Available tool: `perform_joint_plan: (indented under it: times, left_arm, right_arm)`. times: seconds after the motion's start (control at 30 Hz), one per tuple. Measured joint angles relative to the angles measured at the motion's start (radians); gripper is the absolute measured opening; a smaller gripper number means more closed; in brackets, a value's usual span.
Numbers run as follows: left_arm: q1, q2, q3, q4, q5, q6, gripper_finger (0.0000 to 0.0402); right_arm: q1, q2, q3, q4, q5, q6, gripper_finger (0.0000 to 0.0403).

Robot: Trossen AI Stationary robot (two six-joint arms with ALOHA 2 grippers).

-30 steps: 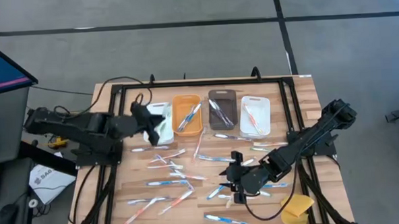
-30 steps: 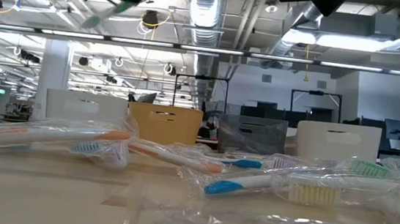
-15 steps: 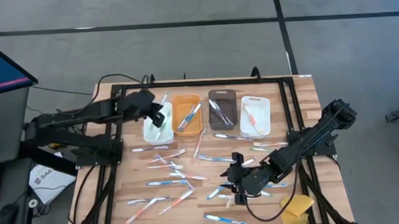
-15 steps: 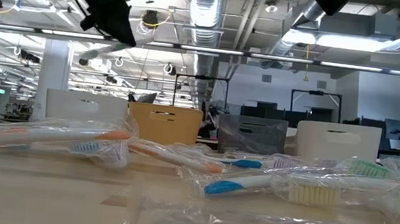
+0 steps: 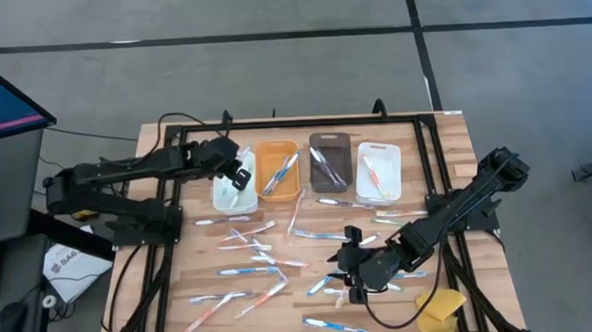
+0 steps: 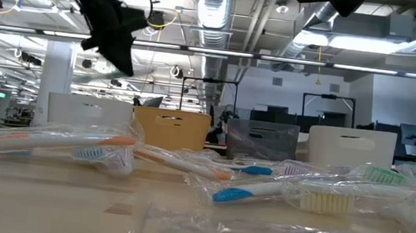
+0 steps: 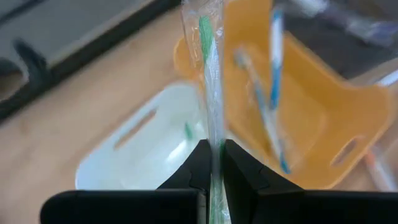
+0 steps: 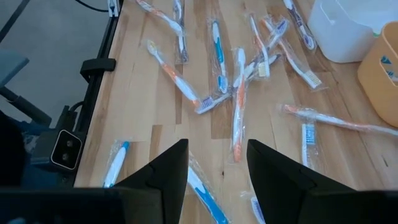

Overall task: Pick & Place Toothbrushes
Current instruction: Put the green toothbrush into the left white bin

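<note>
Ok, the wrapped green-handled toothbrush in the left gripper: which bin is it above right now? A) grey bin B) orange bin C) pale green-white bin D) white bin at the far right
C: left gripper holds the green-handled toothbrush above the pale green-white bin, beside the orange bin.

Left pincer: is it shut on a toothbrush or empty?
Shut on one. The left pincer pinches a wrapped green toothbrush between its fingers, above the pale bin.

Grey tiled floor (image 5: 272, 77); exposed ceiling ducts (image 6: 219, 3); monitor (image 5: 3, 94) nr table.
</note>
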Motion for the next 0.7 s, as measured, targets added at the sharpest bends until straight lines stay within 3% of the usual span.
perform_joint_plan:
  times: [0.37,0.7]
  left_arm:
    - [0.097,-0.004,-0.106,0.042,0.183,-0.029,0.0013]
    - [0.103,-0.002,-0.171,0.097,0.192,-0.049,0.0015]
  right_arm:
    - [-0.003,0.000,0.000,-0.001,0.000,-0.001,0.0159]
    - [-0.010,0.000,0.000,0.008,0.000,-0.028,0.0159]
